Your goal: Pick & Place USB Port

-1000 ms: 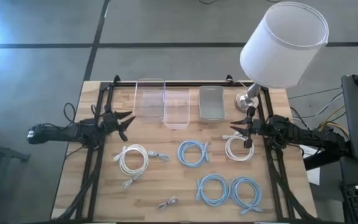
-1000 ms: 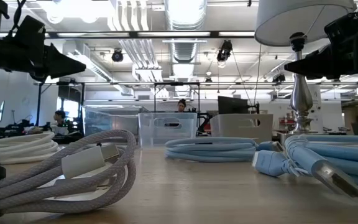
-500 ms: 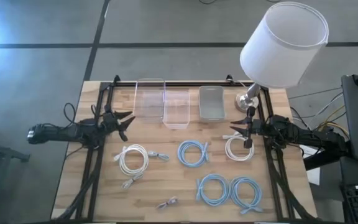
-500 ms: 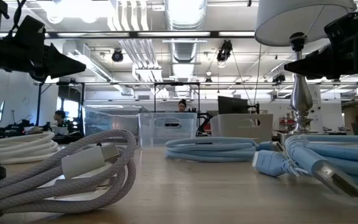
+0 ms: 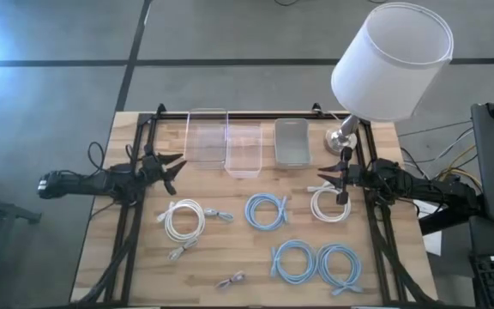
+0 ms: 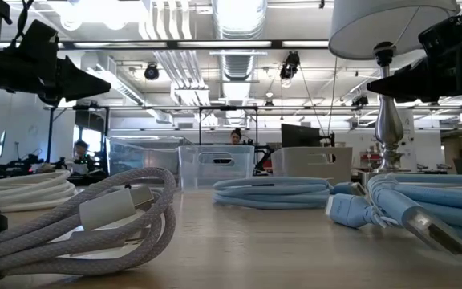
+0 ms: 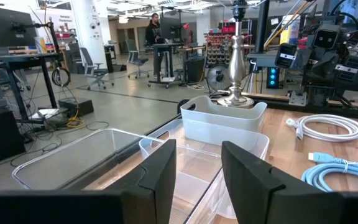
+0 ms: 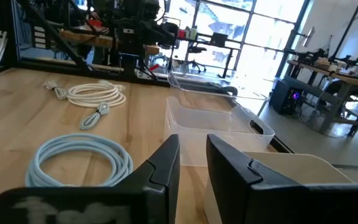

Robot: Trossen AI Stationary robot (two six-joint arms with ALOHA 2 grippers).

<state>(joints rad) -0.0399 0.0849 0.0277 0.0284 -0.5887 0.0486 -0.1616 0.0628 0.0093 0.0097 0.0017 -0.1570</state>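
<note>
Cables: eight coiled cables lie on the wooden table (image 5: 144,275), none held. Two are white: one (image 5: 183,220) on the left side, one (image 5: 329,206) on the right side just below the right gripper. Three are blue: one (image 5: 267,211) mid-table, and a pair (image 5: 293,260) (image 5: 340,263) nearer the front edge. Three are small and grey: two by the left white cable, and one alone at the front.
Bins: two clear bins (image 5: 206,137) (image 5: 243,149) and a grey bin (image 5: 291,141) stand in a row along the far edge; as far as the views show, nothing is in them.
Right gripper (image 5: 328,181): hangs above the table near the right-hand white cable, fingers a narrow gap apart, holding nothing.
Left gripper (image 5: 175,166): hangs at the left side beside the first clear bin, fingers apart with a clear gap, holding nothing.
Lamp (image 5: 390,62): stands at the far right corner, its shade above the right arm.
Step in hand: by my reading, the start; no cable is picked and both arms wait.
Next move: one gripper needs to drop onto a coil, probably the right one onto the white cable under it, close on the bundle, then carry it to a bin.
Change from earlier frame: none that I can see; arms and cables sit as they did a second ago.
</note>
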